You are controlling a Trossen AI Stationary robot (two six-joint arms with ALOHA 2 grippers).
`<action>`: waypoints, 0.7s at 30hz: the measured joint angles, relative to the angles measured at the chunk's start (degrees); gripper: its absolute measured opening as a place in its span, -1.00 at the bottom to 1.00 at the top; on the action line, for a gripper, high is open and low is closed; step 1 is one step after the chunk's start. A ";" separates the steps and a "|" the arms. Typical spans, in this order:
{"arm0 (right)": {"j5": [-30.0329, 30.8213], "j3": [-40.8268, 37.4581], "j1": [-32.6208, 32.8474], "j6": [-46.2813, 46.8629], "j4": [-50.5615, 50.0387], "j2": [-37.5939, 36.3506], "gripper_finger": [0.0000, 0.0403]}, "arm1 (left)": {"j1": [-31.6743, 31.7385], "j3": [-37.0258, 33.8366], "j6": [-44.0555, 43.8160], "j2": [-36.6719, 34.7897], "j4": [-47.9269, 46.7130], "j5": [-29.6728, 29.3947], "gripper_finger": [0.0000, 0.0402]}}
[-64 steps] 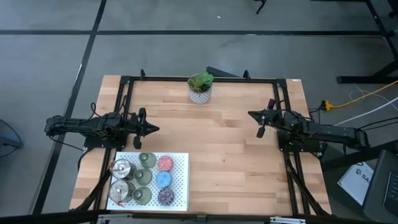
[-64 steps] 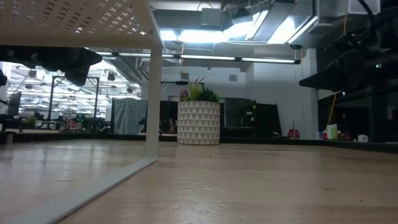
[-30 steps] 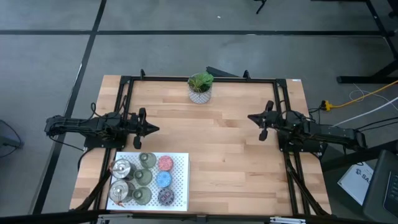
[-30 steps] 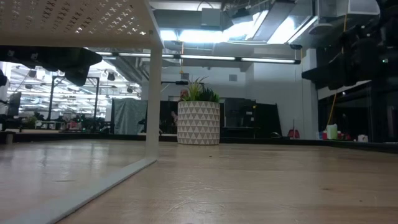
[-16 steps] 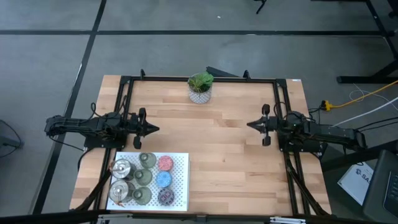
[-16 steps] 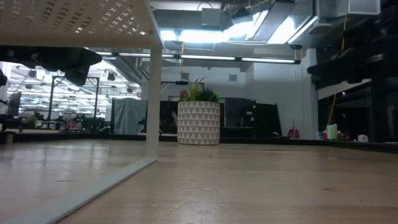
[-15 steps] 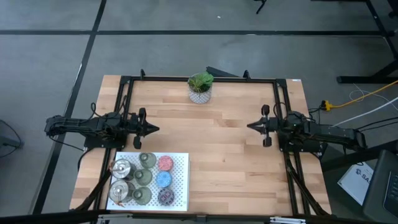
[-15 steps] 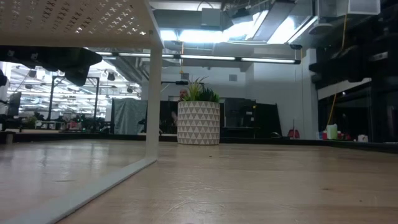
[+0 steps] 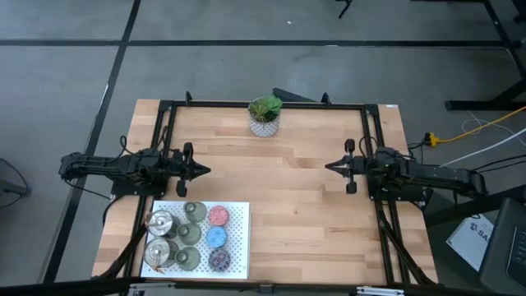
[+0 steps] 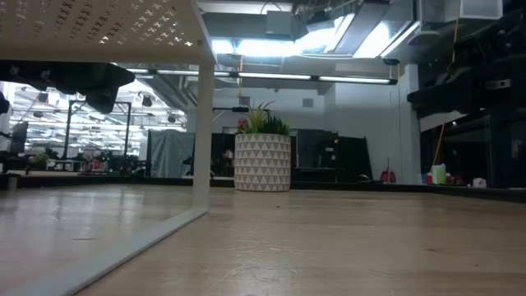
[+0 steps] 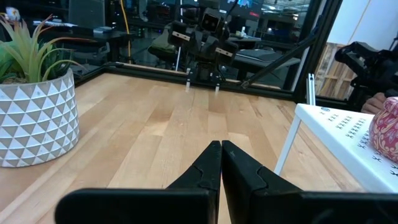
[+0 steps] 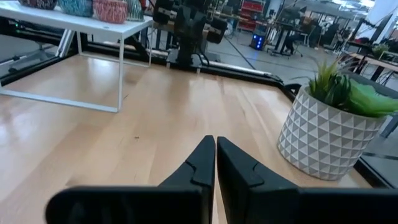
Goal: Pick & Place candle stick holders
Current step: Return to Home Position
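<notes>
- The white perforated shelf (image 9: 240, 243) is standing at the near left corner of the tabletop (image 9: 279, 197) and is carrying all eight candle stick holders (image 9: 188, 234).
- The silver holders (image 9: 161, 221) are sitting along the shelf's left edge and the olive-grey holders (image 9: 196, 212) down its middle. The pink holder (image 9: 218, 215), blue holder (image 9: 216, 238) and speckled purple holder (image 9: 219, 260) are lining its right edge.
- No holder is lying on the bare tabletop, so the placing work is judged complete.
- The left gripper (image 9: 204, 171) is hovering by the left edge, just beyond the shelf's far edge. Its fingers are pressing together on nothing.
- The right gripper (image 9: 329, 165) is hovering opposite, by the right edge, with its fingers likewise together and empty.
- Both arms are lying drawn back toward their own edges, so only settling into the rest pose is judged outstanding.
- The plant (image 9: 265, 108) is standing in its white pot (image 9: 264, 126) at the middle of the far edge, well apart from both grippers.
</notes>
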 joint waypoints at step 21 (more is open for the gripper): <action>-0.45 0.00 0.00 12.49 3.06 1.65 -0.90 | 0.00 -0.01 0.00 0.01 0.00 -0.01 -0.97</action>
